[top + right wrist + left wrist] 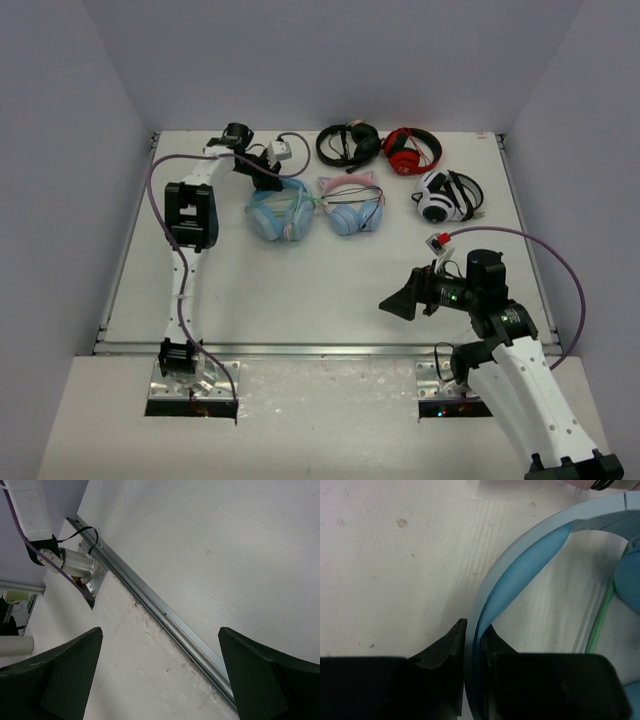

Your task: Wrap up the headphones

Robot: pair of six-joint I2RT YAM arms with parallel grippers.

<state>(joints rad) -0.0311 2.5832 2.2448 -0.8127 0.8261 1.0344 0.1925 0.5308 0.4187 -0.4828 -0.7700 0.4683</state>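
- top external view: the headphones (280, 215) lie in the upper middle of the frame, just left of the pink cat-ear pair (350, 205). the left gripper (268, 182) is set at the upper edge of their band. if the light blue pair is dragged to the right, the neighbour could be pushed, or the cables of the two could be tangled.
- the right gripper (397, 303) hangs in the lower right of the frame, well apart from every headset, so no help with the cable is given by it yet.
- left wrist view: the headband (535, 545) is pinched between the two fingers (445, 650) at the bottom centre. the jaws are nearly closed and clamped on the thin band. the hold is narrow and sits on a smooth, curved strip, so slipping or twisting out is judged likely if the band is lifted fast. the green cable (600, 615) runs loose near the right edge and could be snagged.
- right wrist view: the jaws are spread wide, and nothing is held or touched. only the table (235, 540) and its metal rail (150, 605) are shown beneath.
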